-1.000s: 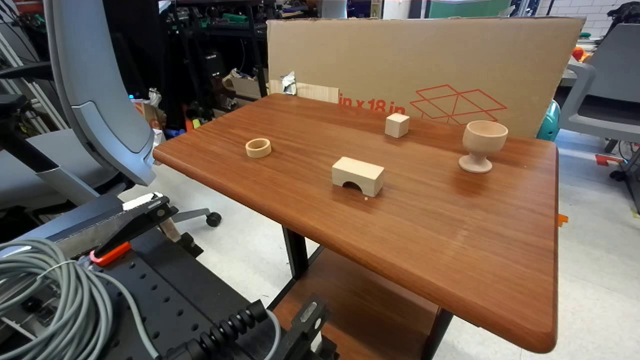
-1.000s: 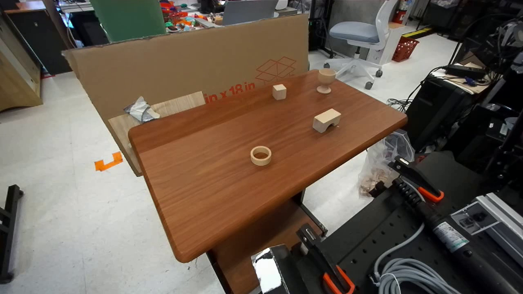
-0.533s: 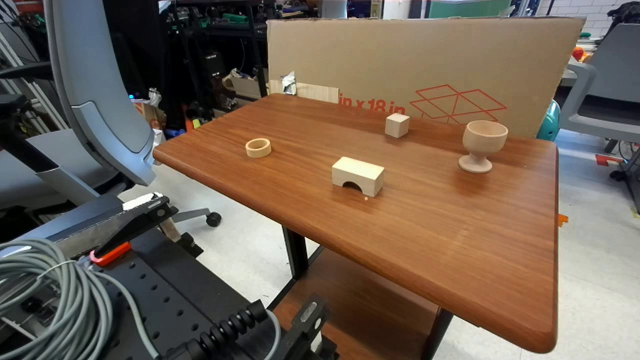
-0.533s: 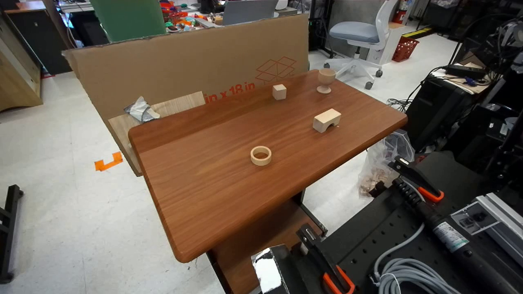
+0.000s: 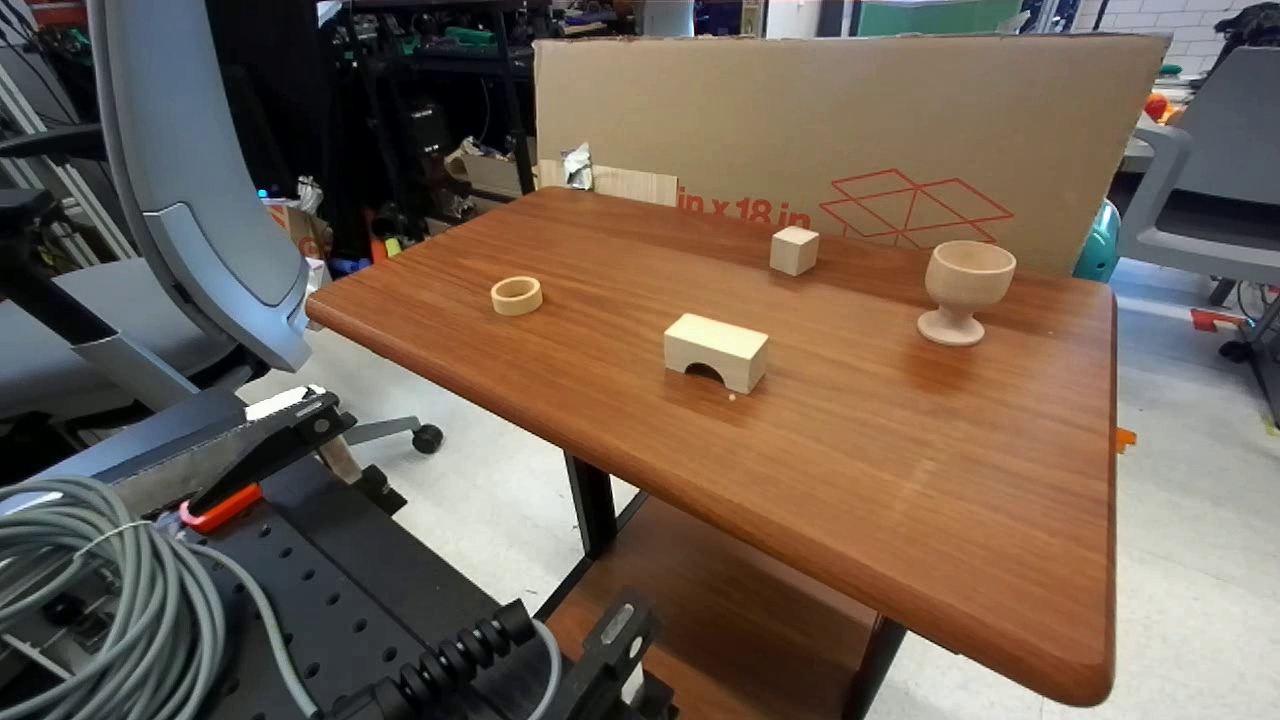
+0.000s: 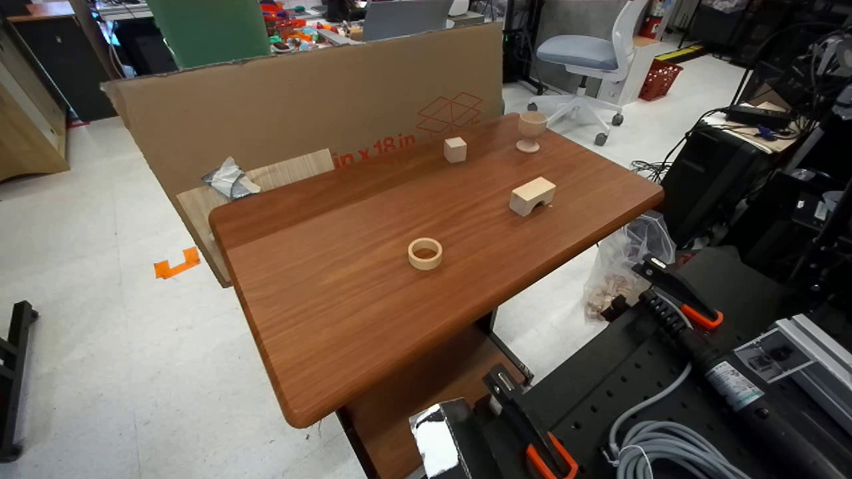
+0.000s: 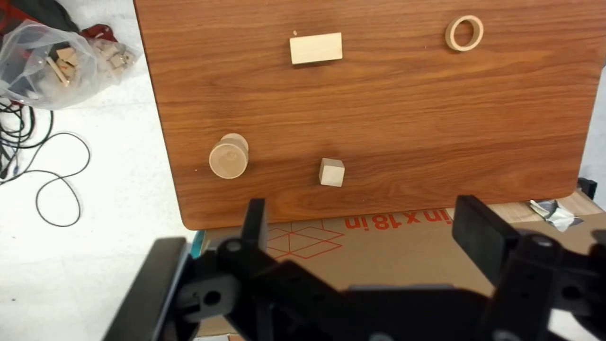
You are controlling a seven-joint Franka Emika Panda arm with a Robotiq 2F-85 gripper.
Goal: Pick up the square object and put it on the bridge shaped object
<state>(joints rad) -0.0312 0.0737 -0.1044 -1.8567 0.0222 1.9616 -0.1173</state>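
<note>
The square object is a small pale wooden cube (image 5: 793, 252). It sits on the table by the back cardboard and also shows in the other views (image 6: 455, 150) (image 7: 332, 172). The bridge shaped object (image 5: 715, 352) stands arch down nearer the table's front edge, apart from the cube. It also shows in an exterior view (image 6: 532, 195) and, from above, in the wrist view (image 7: 316, 48). My gripper (image 7: 362, 202) shows only in the wrist view. Its black fingers (image 7: 483, 237) are wide apart with nothing between them. It is high above the table. No arm shows in either exterior view.
A wooden goblet (image 5: 966, 285) stands right of the cube in an exterior view. A flat wooden ring (image 5: 517, 296) lies near the table's left end there. A tall cardboard sheet (image 5: 850, 130) stands along the back edge of the brown table (image 5: 850, 460).
</note>
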